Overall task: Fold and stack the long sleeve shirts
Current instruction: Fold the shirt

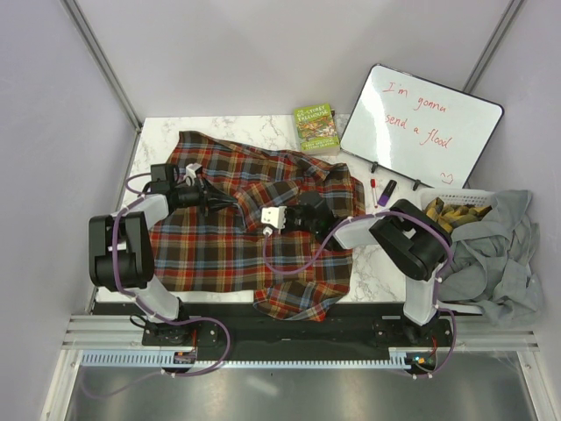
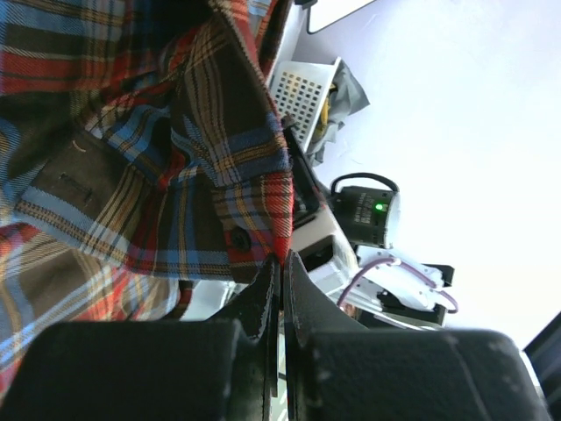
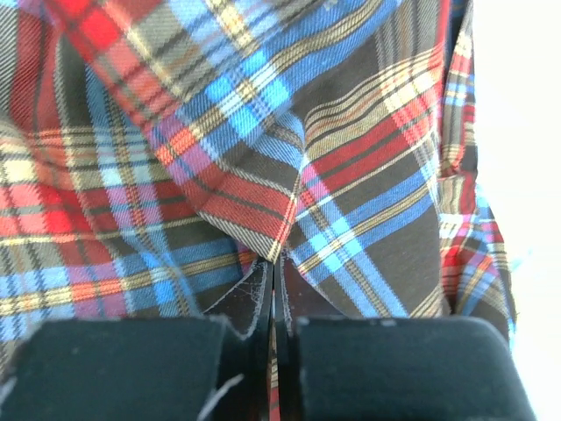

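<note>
- On the marble table (image 1: pixel 158 132), mid-scene, the plaid shirt (image 1: pixel 237 254) is lying spread but rumpled, w/ its near hem hanging over the table's near edge.
- Left gripper (image 2: pixel 280 263) is pinching a red-checked edge of the shirt right by a dark button. Jaws are clenched tight on it, and the cloth is lifting off the table there.
- Right gripper (image 3: pixel 273 267) is biting a raised fold of the plaid toward the shirt's centre-right, fingers closed on it too.
- Risk, imo: both grips are looking thin, just a sliver of cloth each, so a quick pull could be slipping one free mid-fold.
- Right pinch may be catching 2 layers. Lifting would then be dragging the whole body, not one flap.
- The overhanging hem could be sliding the shirt off toward the arm bases.
- Far right, the basket (image 1: pixel 456 195) w/ a grey garment (image 1: pixel 504 237) is sitting well apart, not in play.
</note>
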`<state>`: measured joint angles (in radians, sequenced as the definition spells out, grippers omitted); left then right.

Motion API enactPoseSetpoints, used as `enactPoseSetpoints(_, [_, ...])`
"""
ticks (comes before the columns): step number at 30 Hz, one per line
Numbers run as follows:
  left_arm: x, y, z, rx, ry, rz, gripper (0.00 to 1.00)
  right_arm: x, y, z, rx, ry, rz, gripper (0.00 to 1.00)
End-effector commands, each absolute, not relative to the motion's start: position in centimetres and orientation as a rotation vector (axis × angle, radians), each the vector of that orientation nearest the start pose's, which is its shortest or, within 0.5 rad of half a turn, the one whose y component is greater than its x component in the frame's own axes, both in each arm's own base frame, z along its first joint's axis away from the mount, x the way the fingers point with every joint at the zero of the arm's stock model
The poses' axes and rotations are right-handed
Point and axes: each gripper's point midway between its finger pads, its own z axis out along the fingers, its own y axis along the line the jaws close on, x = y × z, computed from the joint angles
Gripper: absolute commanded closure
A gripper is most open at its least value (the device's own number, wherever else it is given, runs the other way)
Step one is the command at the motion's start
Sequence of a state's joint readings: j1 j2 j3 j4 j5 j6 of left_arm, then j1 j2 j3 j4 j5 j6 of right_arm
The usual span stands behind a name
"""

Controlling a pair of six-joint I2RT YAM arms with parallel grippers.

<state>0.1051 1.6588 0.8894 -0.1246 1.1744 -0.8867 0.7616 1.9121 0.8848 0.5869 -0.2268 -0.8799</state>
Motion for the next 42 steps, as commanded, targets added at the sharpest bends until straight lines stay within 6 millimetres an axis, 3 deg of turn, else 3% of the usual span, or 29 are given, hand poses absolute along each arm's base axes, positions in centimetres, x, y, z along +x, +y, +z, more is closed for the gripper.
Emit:
enactPoseSetpoints(1, [34.0,-14.2,18.9,-0.559,2.268,-1.829,0.98,35.0,35.3,6.3,-1.582,1.225,0.179,1.00])
enactPoseSetpoints(2, [35.7,-14.4,19.0,-0.528,2.226,-1.787,0.98,35.2,36.0,7.3,-1.581,1.220,0.200,1.00])
enactPoseSetpoints(4, [38.2,-15.1,20.1,-0.590,2.185,-1.789,0.98,35.0,35.2,6.4,-1.612,1.330,0.280,1.00])
enactPoseSetpoints(5, [39.7,-15.4,19.9,-0.625,2.171,-1.760,0.98,35.7,36.0,8.0,-1.594,1.336,0.325,1.00])
enactPoseSetpoints(7, [42.6,-16.5,20.2,-0.616,2.154,-1.747,0.98,35.1,35.1,7.6,-1.597,1.457,0.474,1.00])
enactPoseSetpoints(8, [43.2,-18.0,20.3,-0.589,2.160,-1.729,0.94,35.7,35.4,8.8,-1.597,1.453,0.499,1.00])
enactPoseSetpoints(9, [43.9,-19.1,21.1,-0.546,2.157,-1.726,0.90,34.9,34.5,8.1,-1.632,1.517,0.558,1.00])
enactPoseSetpoints(11, [45.1,-20.1,20.2,-0.538,2.170,-1.692,0.75,34.0,34.1,8.9,-1.665,1.568,0.645,1.00])
enactPoseSetpoints(13, [46.8,-19.6,19.7,-0.491,2.176,-1.570,0.62,33.2,33.9,10.3,-1.661,1.575,0.756,1.00])
enactPoseSetpoints(15, [48.4,-18.4,20.8,-0.359,2.115,-1.473,0.56,33.6,33.6,12.9,-1.604,1.585,0.795,1.00])
enactPoseSetpoints(16, [49.0,-17.6,21.5,-0.342,2.086,-1.411,0.44,33.5,33.7,14.1,-1.557,1.595,0.861,1.00])
enactPoseSetpoints(17, [49.6,-15.9,21.9,-0.308,2.050,-1.335,0.36,34.5,33.8,16.3,-1.510,1.578,0.865,1.00])
enactPoseSetpoints(19, [50.4,-14.1,22.6,-0.287,2.008,-1.232,0.24,36.1,33.3,18.5,-1.409,1.609,0.904,1.00])
enactPoseSetpoints(20, [51.1,-11.1,23.4,-0.249,1.963,-1.147,0.23,37.7,33.5,20.8,-1.363,1.572,0.894,1.00])
enactPoseSetpoints(22, [51.3,-9.3,23.4,-0.160,1.977,-1.043,0.23,40.5,33.2,23.1,-1.277,1.567,0.884,1.00])
enactPoseSetpoints(24, [53.0,-6.9,24.2,0.138,1.947,-0.800,0.24,42.5,32.5,24.3,-1.187,1.604,0.896,1.00])
enactPoseSetpoints(26, [55.1,-4.1,23.2,0.409,1.937,-0.486,0.25,44.5,32.5,25.2,-1.113,1.630,0.920,1.00])
enactPoseSetpoints(29, [57.1,-1.4,21.6,0.707,1.863,-0.173,0.28,46.9,31.8,26.1,-1.010,1.646,0.933,1.00])
enactPoseSetpoints(30, [57.7,-1.0,19.9,0.773,1.865,-0.123,0.32,47.7,31.4,26.3,-0.981,1.646,0.926,1.00])
enactPoseSetpoints(33, [59.5,0.4,17.9,0.982,1.778,0.073,0.38,49.4,30.9,27.4,-0.874,1.636,0.931,1.00])
enactPoseSetpoints(36, [61.5,1.8,17.1,1.088,1.686,0.266,0.36,50.8,30.6,28.1,-0.804,1.635,0.943,1.00])
enactPoseSetpoints(37, [61.9,2.2,15.6,1.124,1.688,0.288,0.36,51.1,30.7,28.6,-0.795,1.625,0.939,1.00])
enactPoseSetpoints(42, [64.2,2.3,15.0,1.283,1.547,0.374,0.34,52.1,30.4,30.5,-0.751,1.592,0.922,1.00])
